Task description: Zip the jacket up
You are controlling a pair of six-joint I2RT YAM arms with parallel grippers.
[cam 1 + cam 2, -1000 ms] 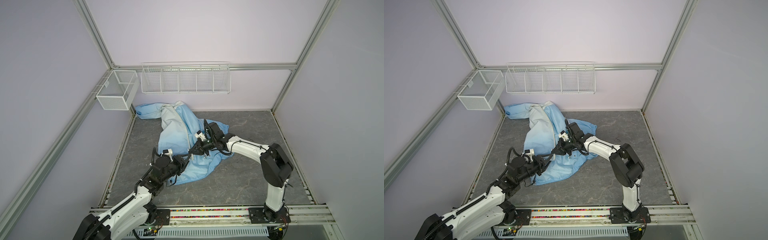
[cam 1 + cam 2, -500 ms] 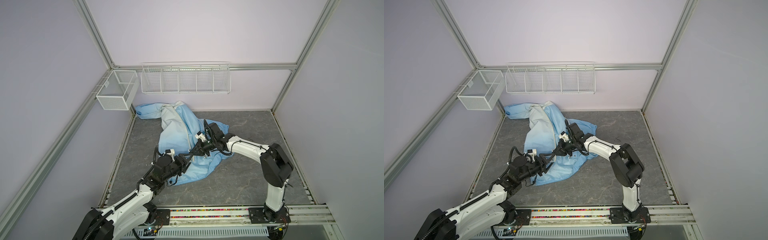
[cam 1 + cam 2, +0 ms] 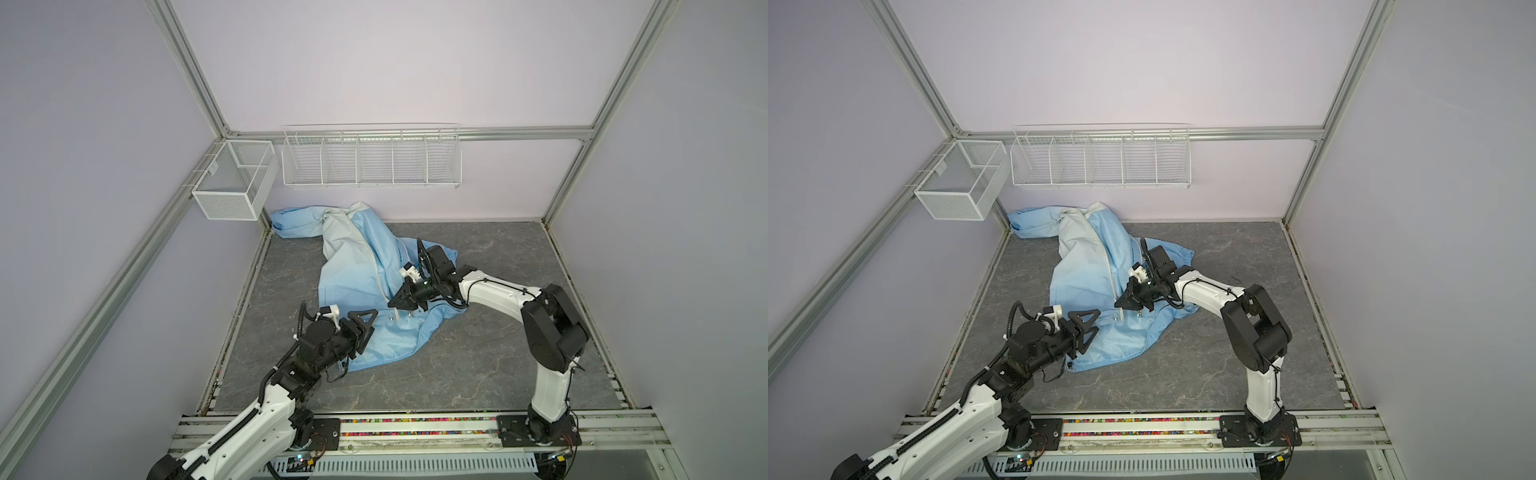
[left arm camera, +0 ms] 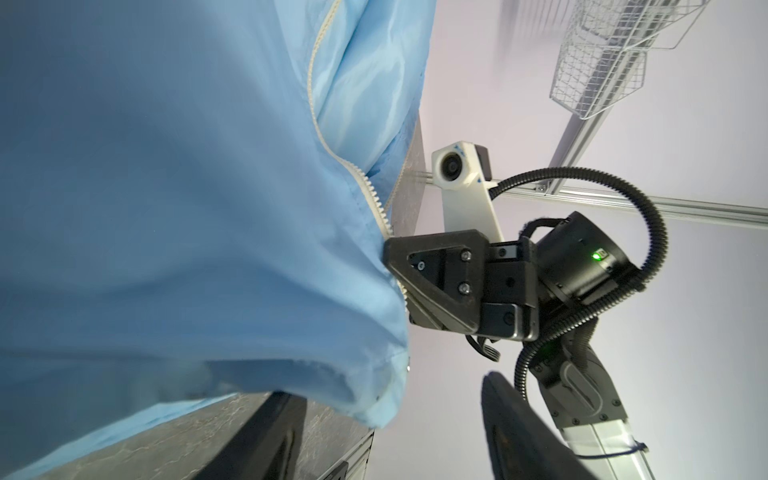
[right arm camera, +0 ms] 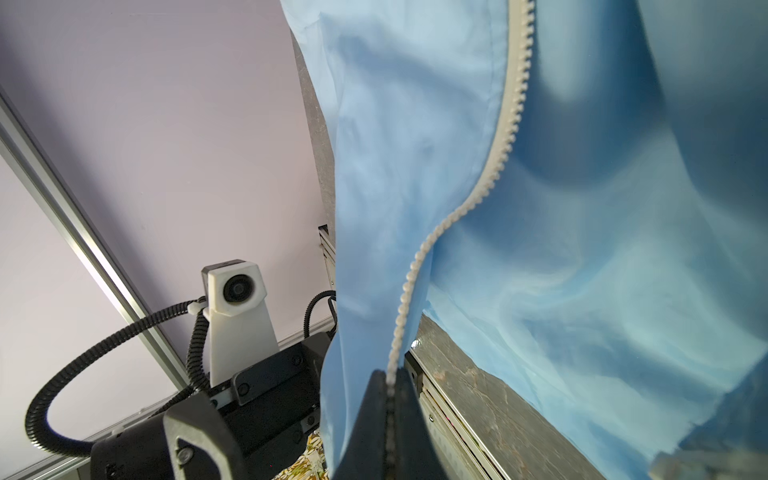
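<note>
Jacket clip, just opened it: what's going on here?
Two robot arms are working a light-blue jacket crumpled on the grey table. The right gripper is shut on its cream zipper strip, holding that edge up. The left gripper is open beside the hem, holding nothing. The teeth by the grip look unjoined.

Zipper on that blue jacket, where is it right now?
In both top views the cream zipper runs down the middle of the jacket, its near end pinched in the right gripper.
</note>
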